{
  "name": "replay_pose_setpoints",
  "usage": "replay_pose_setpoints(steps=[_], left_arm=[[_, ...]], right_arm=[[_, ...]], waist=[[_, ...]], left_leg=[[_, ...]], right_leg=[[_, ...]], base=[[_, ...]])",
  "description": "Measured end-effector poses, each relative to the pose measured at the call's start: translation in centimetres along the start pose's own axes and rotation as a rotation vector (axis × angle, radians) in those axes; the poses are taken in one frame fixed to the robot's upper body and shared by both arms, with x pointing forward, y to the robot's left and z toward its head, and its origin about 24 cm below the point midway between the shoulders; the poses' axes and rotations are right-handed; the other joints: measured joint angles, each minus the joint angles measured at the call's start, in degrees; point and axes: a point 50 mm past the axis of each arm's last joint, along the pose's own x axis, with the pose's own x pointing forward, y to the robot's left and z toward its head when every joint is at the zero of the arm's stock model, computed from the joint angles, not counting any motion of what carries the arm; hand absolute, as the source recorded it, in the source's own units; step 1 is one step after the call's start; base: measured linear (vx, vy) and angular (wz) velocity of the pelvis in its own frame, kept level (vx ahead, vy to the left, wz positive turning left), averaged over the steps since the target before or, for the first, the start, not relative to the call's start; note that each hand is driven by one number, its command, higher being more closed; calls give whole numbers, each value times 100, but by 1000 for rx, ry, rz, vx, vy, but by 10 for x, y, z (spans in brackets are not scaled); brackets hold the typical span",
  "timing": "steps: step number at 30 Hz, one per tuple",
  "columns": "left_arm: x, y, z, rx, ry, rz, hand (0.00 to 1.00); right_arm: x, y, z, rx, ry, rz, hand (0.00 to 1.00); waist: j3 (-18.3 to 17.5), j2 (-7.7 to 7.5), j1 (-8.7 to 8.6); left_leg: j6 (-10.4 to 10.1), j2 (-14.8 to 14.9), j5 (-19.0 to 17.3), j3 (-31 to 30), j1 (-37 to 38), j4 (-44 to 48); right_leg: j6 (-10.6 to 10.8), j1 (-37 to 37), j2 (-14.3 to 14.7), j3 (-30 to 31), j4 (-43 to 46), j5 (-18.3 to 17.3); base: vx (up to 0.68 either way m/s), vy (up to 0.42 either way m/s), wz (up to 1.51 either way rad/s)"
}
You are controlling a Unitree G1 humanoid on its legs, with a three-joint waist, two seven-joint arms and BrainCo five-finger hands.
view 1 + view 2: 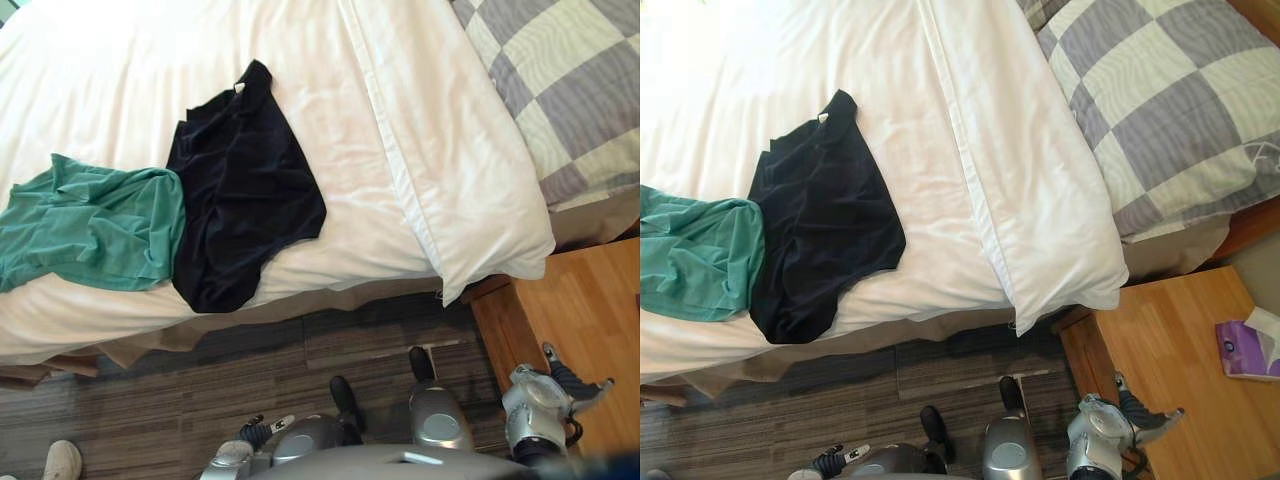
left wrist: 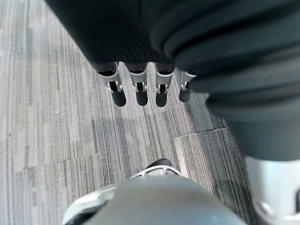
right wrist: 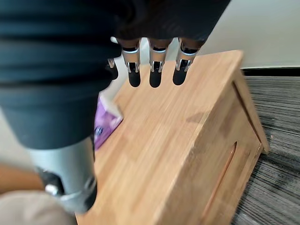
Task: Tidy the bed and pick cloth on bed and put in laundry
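Note:
A black garment lies spread on the white duvet near the bed's front edge. A green garment is crumpled to its left, and it overlaps the black one's edge. My left hand hangs low by the floor in front of the bed, its fingers straight and holding nothing. My right hand hovers over the front of a wooden nightstand, its fingers straight and empty. Both hands are well away from the clothes.
A grey and cream checkered pillow lies at the right end of the bed. A purple tissue pack sits on the nightstand. Dark striped floor runs along the bed's front. A person's light shoe shows at the lower left.

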Motion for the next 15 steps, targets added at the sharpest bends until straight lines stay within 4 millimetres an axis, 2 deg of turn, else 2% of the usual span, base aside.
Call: replay_pose_setpoints(steps=[2, 3, 4, 5, 6, 7, 9, 13, 15], left_arm=[[0, 0, -1, 1, 5, 2, 0], [0, 2, -2, 3, 11, 5, 0], [0, 3, -2, 6, 17, 9, 0], [0, 3, -3, 7, 20, 11, 0], [0, 5, -3, 8, 26, 16, 0], [0, 7, -3, 10, 29, 24, 0], [-1, 9, -4, 13, 34, 37, 0], [-1, 10, -6, 5, 43, 37, 0], [-1, 11, -7, 4, 43, 38, 0]], right_arm=[[5, 0, 18, 70, -48, 9, 100], [6, 6, 37, 130, -106, 48, 100], [6, 14, 65, 202, -202, 124, 100], [5, 16, 74, 224, -234, 150, 100], [3, 23, 101, 295, -313, 233, 100], [1, 29, 115, 362, -337, 308, 100], [-8, 46, 150, 601, -343, 576, 100], [-27, 65, 178, 953, -270, 934, 100], [-33, 70, 187, 1024, -259, 1007, 100]], waist=[[-46, -32, 15], [-66, -61, 12], [-78, -89, 12], [-81, -94, 12], [-94, -115, 13], [-104, -133, 13], [-124, -177, 14], [-126, -183, 23], [-123, -186, 20]], left_leg=[[-18, 16, -11, -22, 63, -19], [-20, 22, -13, -28, 76, -19], [-21, 22, -14, -37, 76, -20], [-21, 21, -13, -41, 75, -21], [-21, 18, -13, -46, 71, -21], [-21, 18, -14, -46, 68, -21], [-21, 21, -13, -58, 55, -19], [2, 21, 2, -90, 35, 9], [3, 19, 2, -94, 7, 13]], right_leg=[[-5, 72, 8, -27, -13, -12], [-8, 82, 16, -25, -12, -14], [-7, 82, 16, -23, -11, -17], [-5, 82, 16, -23, -10, -19], [7, 79, 14, -23, -11, -39], [2, 76, 15, -23, -10, -42], [-1, 66, 21, -27, -8, -40], [-28, 50, 18, -18, 31, -16], [-28, 19, 16, -19, 46, -15]], base=[[-4, -50, 3], [-20, -54, -2], [-26, -63, -1], [-29, -46, 1], [-22, -34, 1], [-23, -40, 1], [-14, -41, 2], [15, -44, 4], [21, -40, 3]])
